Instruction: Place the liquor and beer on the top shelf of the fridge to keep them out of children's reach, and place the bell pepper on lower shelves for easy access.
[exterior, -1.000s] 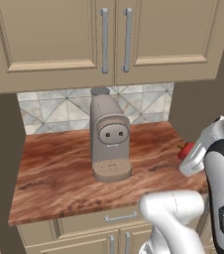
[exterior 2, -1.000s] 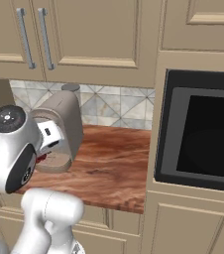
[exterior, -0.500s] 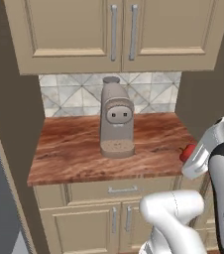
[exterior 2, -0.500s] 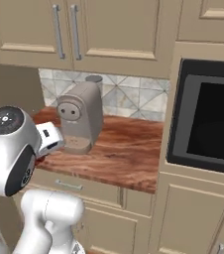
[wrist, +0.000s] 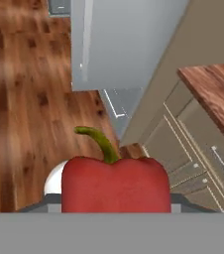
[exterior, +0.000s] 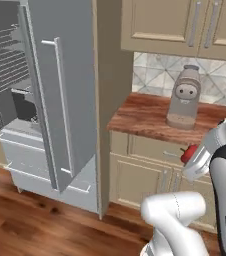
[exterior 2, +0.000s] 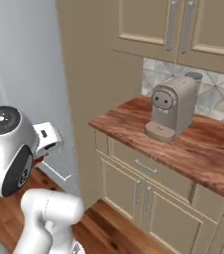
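the white franka arm with dark joints rises from the near right of the left base view, its pale rounded elbow link low in front and a thick dark-banded link standing upright at the right edge. the two-finger gripper (exterior: pixel 192 159) sits at mid height, near the robot's own body, reaching leftward. its jaws are closed on the small glossy red bell pepper (wrist: pixel 115 185), stem pointing away from the hand. in the right base view the gripper (exterior 2: pixel 43 151) juts out beside the round joint cap.

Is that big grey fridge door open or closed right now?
Open. In the left base view the fridge door swings outward, and the ribbed interior with shelves shows to its left.
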Available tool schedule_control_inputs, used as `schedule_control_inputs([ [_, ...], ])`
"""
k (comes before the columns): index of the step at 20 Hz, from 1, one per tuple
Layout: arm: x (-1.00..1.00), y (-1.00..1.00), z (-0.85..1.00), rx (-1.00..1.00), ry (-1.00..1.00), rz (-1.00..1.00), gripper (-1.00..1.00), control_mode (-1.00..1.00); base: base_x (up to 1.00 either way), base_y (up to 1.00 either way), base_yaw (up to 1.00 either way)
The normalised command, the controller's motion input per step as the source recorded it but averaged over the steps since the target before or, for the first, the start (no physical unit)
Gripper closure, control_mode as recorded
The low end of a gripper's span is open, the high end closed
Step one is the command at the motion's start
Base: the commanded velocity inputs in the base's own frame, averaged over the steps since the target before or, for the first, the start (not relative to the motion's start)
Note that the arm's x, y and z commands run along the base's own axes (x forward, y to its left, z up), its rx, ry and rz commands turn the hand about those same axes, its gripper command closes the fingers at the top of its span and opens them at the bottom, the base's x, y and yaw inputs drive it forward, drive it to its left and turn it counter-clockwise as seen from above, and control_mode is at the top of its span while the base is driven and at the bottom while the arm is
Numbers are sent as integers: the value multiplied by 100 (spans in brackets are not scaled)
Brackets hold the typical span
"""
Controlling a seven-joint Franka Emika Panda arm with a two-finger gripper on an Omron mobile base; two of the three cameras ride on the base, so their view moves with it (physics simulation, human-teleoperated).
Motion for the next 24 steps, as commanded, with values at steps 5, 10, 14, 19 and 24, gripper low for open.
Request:
schedule_control_inputs([
  [5, 0, 0, 0, 0, 0, 0, 100, 100, -32, 94, 75],
  [10, 0, 0, 0, 0, 0, 0, 100, 100, -1, 100, 60],
  [14, 0, 0, 0, 0, 0, 0, 100, 100, 16, 100, 38],
  [19, 0, 0, 0, 0, 0, 0, 100, 100, 41, 62, 6],
  [24, 0, 0, 0, 0, 0, 0, 100, 100, 49, 18, -14],
])
